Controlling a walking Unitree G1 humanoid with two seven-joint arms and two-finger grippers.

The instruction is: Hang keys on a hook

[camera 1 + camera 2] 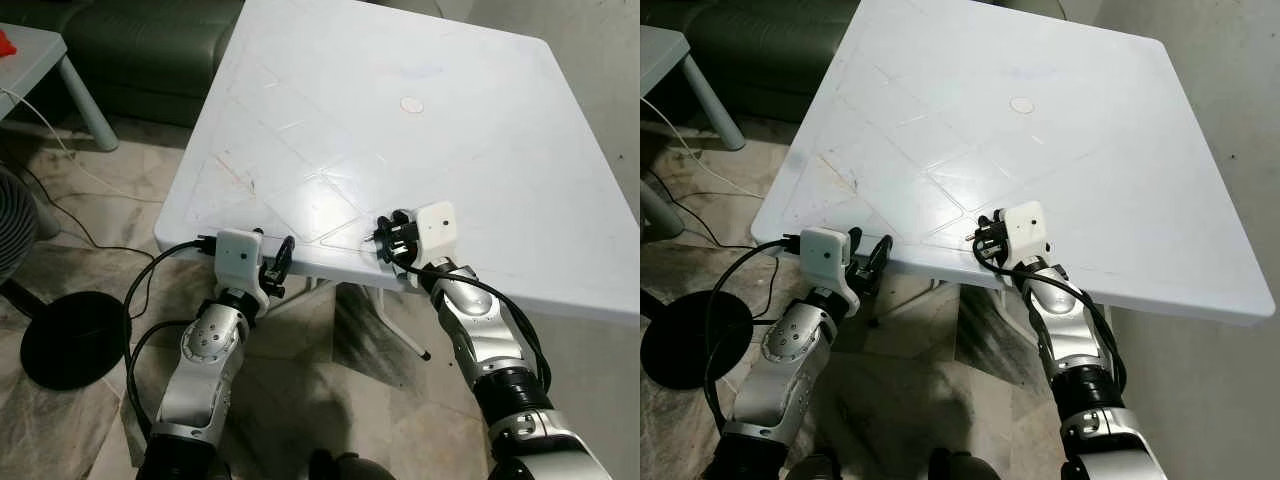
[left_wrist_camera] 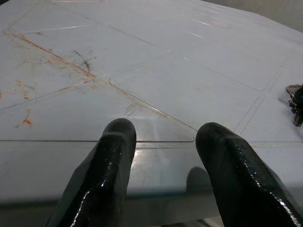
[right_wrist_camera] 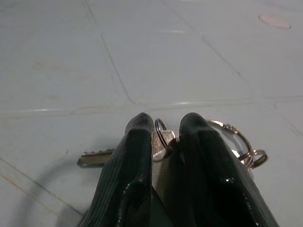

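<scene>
**Ana:** Keys first, I suppose. Is the right end effector (image 3: 163, 130) gripping them?

**Ben:** It looks that way to me. Its two black fingers (image 3: 135, 156) are pinching close together over the keys (image 3: 163, 142), right at the near edge of the white worktop (image 1: 420, 150). One key blade is sticking out flat to one side, and the larger ring is lying on the plastic just beside the other finger.

**Ana:** So they are resting on the surface rather than hanging in the air?

**Ben:** I'm judging they are touching it, yes. Nothing is lifted yet.

**Ana:** And the left end effector (image 2: 163, 142)?

**Ben:** It is holding its fingers spread apart with nothing between them, hovering at the worktop's near edge, well apart from the keys.

**Ana:** How far along are we, then?

**Ben:** Early, I'd say. The grasp seems to be on, but lifting, carrying and hanging are all waiting to be done. I'm not spotting a hook anywhere from here.

**Ana:** Any bowl or tray holding things?

**Ben:** I'm not seeing any container. Beyond the worktop a dark green sofa (image 1: 150, 50) is sitting, with a black fan base (image 1: 70, 340) and trailing cables on the tiled floor (image 1: 330, 400).
</scene>
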